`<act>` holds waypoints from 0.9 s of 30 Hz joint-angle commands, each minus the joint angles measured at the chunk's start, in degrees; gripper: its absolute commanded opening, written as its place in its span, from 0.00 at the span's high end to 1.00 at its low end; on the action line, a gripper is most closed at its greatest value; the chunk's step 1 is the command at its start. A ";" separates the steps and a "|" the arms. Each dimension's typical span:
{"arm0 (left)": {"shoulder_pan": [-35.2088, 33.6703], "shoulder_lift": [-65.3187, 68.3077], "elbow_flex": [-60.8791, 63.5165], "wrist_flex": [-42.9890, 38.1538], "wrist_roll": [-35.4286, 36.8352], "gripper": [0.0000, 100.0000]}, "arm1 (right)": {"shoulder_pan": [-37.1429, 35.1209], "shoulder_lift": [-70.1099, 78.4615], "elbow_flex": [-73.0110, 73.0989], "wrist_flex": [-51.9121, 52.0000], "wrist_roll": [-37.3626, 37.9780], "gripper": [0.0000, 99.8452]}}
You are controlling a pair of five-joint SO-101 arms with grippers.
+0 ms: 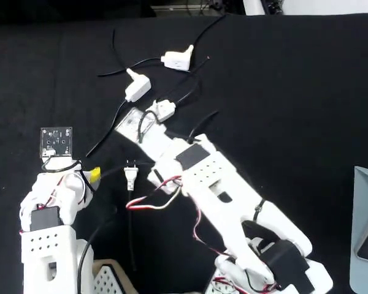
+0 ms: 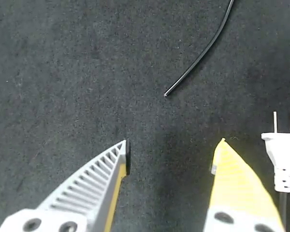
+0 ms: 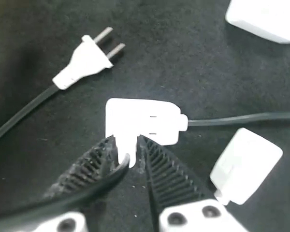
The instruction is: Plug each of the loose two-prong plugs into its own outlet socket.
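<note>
Two-prong plug: lay flat on the black table, untouched, just beside the yellow finger of the left gripper and outside its gap. Found that gripper spread wide over bare table, holding nothing. Found the right gripper pinched tight on the neck of a white plug sitting in a white outlet socket, the plug's cord running back past the fingers. Noted the same loose plug lying near it and another white block close by.

Judged the plug light and rigid: a small moulded body, smooth and likely a little slippery against the ribbed fingers. Reckoned the two metal prongs the weak part, thin and easy to bend if squeezed or pushed in crooked. Expected the black cord to be springy enough to tug or twist so light a thing once lifted.

Looked best taken across the white body, behind the flange and ahead of the ribbed neck, with the prongs left clear and facing the socket. Called for a firm, square pinch, given how low against the table it sat and how little edge it offered. Seemed wise to keep off the cord, too soft to steer the prongs by.
</note>
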 commanded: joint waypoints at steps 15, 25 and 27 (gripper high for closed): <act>-0.48 -0.62 -0.22 -0.88 0.00 0.72 | -2.64 4.09 1.36 -6.07 -2.37 0.99; -0.48 -0.62 -0.22 -0.88 0.00 0.72 | -0.79 10.24 1.36 -7.56 -0.70 0.99; -0.48 -0.62 -0.22 -0.88 0.00 0.72 | -0.79 11.65 1.27 -9.14 -0.44 0.99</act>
